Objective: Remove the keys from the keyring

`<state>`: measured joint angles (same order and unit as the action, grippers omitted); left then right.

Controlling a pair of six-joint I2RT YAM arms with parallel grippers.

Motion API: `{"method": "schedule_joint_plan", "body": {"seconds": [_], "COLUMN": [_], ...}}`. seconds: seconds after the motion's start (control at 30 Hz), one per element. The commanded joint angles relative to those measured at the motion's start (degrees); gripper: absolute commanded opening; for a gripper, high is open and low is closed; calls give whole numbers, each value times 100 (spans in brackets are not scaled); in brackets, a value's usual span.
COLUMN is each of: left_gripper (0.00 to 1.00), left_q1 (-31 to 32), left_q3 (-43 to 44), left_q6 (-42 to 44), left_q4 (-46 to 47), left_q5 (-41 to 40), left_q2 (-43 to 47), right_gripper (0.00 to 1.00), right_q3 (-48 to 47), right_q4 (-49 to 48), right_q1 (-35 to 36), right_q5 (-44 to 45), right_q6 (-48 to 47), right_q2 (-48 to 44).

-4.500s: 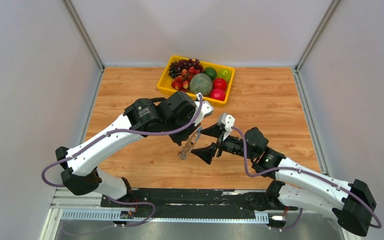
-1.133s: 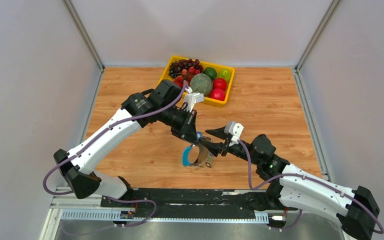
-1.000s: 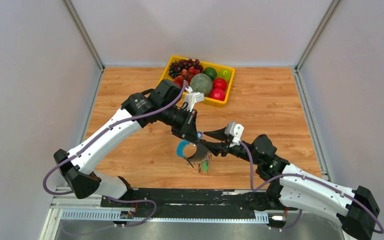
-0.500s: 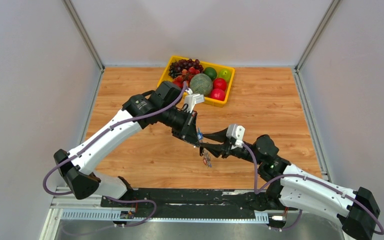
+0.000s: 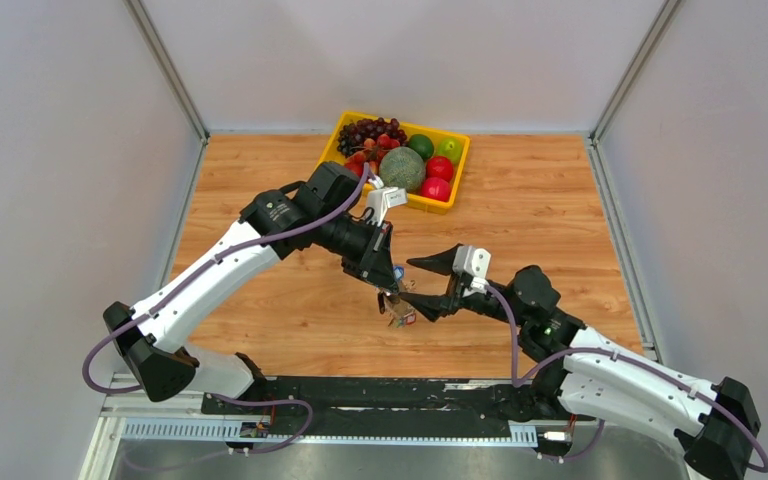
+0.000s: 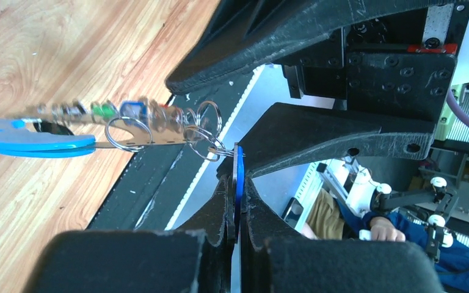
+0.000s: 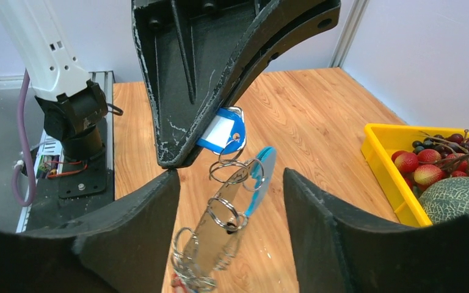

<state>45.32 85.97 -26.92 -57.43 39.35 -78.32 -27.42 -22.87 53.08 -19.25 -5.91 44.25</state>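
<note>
My left gripper [image 5: 390, 278] is shut on a blue key [image 7: 223, 135] tag with a white label, seen edge-on between its pads in the left wrist view [image 6: 238, 177]. The keyring [image 5: 397, 310] hangs from that tag above the table: a flat strip with a bright blue end [image 6: 30, 139], several small split rings [image 7: 226, 213] and several coloured keys [image 6: 116, 111]. My right gripper [image 5: 422, 288] is open. Its fingers [image 7: 128, 226] stand on either side of the hanging keyring without touching it.
A yellow fruit tray [image 5: 332, 165] with grapes, a melon [image 5: 402, 168], apples and limes stands at the back of the wooden table, and its corner shows in the right wrist view [image 7: 391, 165]. Grey walls enclose both sides.
The hanging keyring has swung and turned, so its blue end no longer faces the top camera. The right gripper has partly closed around it. The left gripper keeps its hold.
</note>
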Motion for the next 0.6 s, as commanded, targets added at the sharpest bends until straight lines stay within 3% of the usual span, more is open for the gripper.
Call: {"method": "schedule_joint_plan", "body": {"seconds": [0.0,0.13,0.2,0.57], "left_gripper": [0,0,0,0], "left_q1": [-10,-7,-10,-6], "left_q3": [49,51,60,65], "left_q6": [-68,-79,-80,-185], "left_q4": [327,329,330,357], "left_q5": [107,94,96,142], "left_q2": [232,234,226,305], "right_gripper": [60,40,36,41], "right_q3": [-159,-117,-144,-352], "right_q4": [-103,-55,48,128], "right_q1": [15,12,17,13], "right_q5": [165,-6,-95,-369], "right_q6": [177,185,144,134], "right_q2": [-270,-380,-376,-32]}}
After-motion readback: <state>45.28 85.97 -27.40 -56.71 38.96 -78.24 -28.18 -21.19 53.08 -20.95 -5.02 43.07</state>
